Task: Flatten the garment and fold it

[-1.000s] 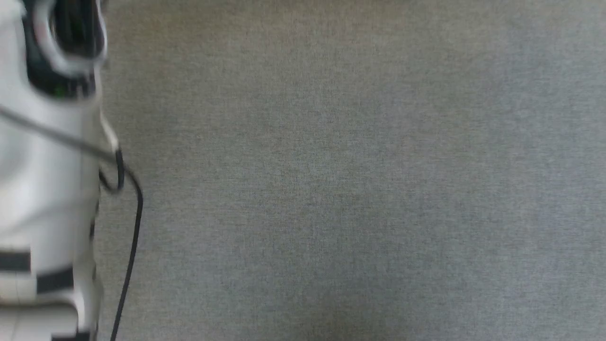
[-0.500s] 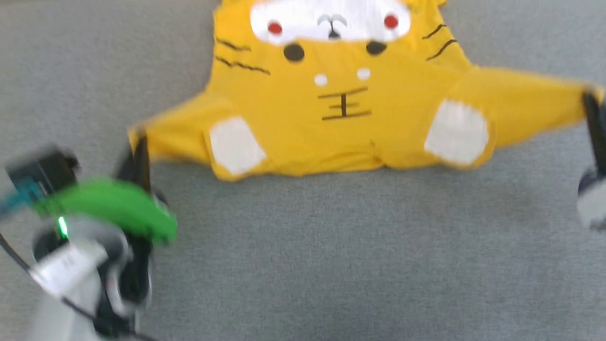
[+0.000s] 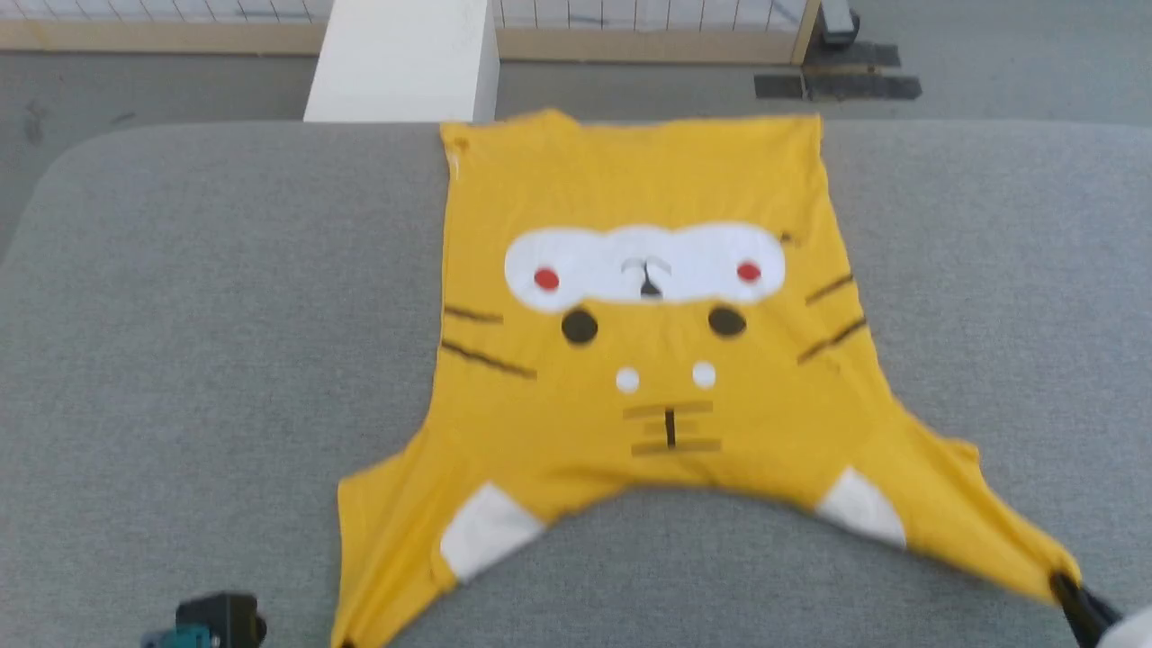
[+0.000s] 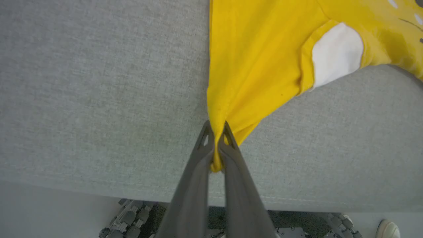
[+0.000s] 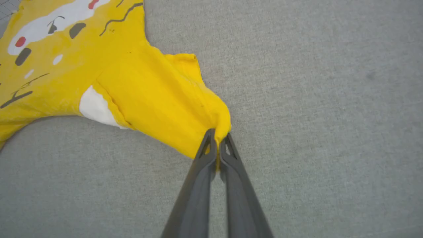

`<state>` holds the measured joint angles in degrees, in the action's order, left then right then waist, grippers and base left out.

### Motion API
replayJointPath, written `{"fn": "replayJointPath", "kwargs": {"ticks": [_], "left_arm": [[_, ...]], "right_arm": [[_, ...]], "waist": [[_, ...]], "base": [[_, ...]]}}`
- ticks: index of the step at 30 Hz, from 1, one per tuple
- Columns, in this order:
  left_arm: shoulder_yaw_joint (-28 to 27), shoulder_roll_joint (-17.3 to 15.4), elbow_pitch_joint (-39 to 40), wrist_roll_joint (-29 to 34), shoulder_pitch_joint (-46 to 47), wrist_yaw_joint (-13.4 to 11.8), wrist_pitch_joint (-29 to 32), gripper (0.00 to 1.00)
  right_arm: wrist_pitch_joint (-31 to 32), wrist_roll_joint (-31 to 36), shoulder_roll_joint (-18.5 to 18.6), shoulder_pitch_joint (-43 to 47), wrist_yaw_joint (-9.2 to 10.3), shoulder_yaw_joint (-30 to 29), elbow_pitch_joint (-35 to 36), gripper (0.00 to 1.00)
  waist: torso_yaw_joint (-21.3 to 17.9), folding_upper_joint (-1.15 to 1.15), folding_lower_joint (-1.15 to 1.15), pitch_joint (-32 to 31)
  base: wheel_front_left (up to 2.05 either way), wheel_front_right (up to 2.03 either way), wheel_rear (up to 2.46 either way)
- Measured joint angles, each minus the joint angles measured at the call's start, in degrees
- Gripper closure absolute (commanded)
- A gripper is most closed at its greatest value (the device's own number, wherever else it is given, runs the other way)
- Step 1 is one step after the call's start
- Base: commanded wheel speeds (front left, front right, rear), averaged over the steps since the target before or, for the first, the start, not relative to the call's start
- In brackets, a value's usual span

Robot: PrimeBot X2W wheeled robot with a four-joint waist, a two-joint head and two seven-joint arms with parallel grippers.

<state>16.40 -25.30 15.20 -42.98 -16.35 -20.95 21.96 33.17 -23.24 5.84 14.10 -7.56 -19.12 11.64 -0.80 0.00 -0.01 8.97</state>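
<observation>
Yellow cotton, spread out flat: the T-shirt lies print-up in the middle of a grey, cloth-covered surface. Its straight hem is at the far edge and its two sleeves point toward the robot.

Across the chest runs a white band with a red dot at each end. Below it are two dark ovals and black line marks on both sides. A white patch sits by the left sleeve and another by the right sleeve. The near edge arches between the sleeves.

The left jaws are clamped on the tip of the left sleeve. The cloth is bunched between the dark fingers and drawn into a taut point. The right jaws are pinched together on the end of the right sleeve in the same way, and folds fan back from their fingers into the shirt. Both sleeves are pulled outward and toward the near edge of the surface.

Beyond the far edge stands a white block on a grey floor.
</observation>
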Motion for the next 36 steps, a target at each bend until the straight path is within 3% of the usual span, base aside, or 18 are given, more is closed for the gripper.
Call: {"fn": "replayJointPath", "kwargs": {"ticks": [6, 14, 21, 22, 23, 27, 30, 36], "left_arm": [[0.3, -4.2, 0.5, -2.6, -6.4, 0.8, 4.8, 1.00], [-1.8, -6.9, 2.1, -6.1, -12.2, 1.3, 6.8, 1.00], [-3.8, -7.5, 5.7, -6.4, -13.5, 1.7, 4.7, 1.00], [-3.8, -7.4, 6.2, -6.4, -13.4, 1.9, 4.5, 1.00], [-3.8, -7.3, 6.7, -6.3, -13.1, 2.2, 4.0, 1.00], [-3.2, -6.5, 8.8, -5.8, -11.4, 3.1, 2.7, 1.00], [-2.0, -6.2, 11.8, -4.3, -9.3, 3.1, 2.6, 1.00], [-0.5, -5.9, 15.2, -1.2, -6.6, 2.7, 2.4, 1.00]], "right_arm": [[5.3, -1.8, -0.7, 6.9, 0.00, -2.6, -0.3, 1.00], [15.1, -8.5, 1.3, 16.4, 0.00, -0.1, 1.4, 1.00], [13.3, -7.7, 1.0, 17.4, 0.00, -1.2, 2.1, 1.00], [13.0, -7.4, 1.0, 17.2, 0.00, -0.8, 2.0, 0.75], [12.2, -6.8, 1.0, 16.8, -0.01, -0.4, 1.8, 0.00], [8.9, -5.0, 1.9, 13.8, 0.00, 0.7, 1.1, 0.00], [8.4, -5.3, 4.6, 9.0, 0.00, -0.1, 4.4, 0.00], [8.7, -2.0, 11.6, -8.9, 0.00, -4.0, 10.6, 0.00]], "waist": [[0.4, 0.00, 0.00, -3.0], [0.8, 0.00, 0.00, -4.8], [0.8, 0.00, 0.00, -5.7], [0.8, 0.00, 0.00, -5.8], [0.8, 0.00, 0.00, -6.0], [0.8, 0.00, 0.00, -6.2], [1.1, 0.00, 0.00, -5.6], [1.6, 0.00, 0.00, -2.7]], "base": [[0.00, 0.00, 0.00], [0.00, 0.00, 0.00], [0.00, 0.00, 0.00], [0.00, 0.00, 0.00], [0.00, 0.00, 0.00], [0.00, 0.00, 0.00], [0.00, 0.00, 0.00], [0.00, 0.00, 0.00]]}}
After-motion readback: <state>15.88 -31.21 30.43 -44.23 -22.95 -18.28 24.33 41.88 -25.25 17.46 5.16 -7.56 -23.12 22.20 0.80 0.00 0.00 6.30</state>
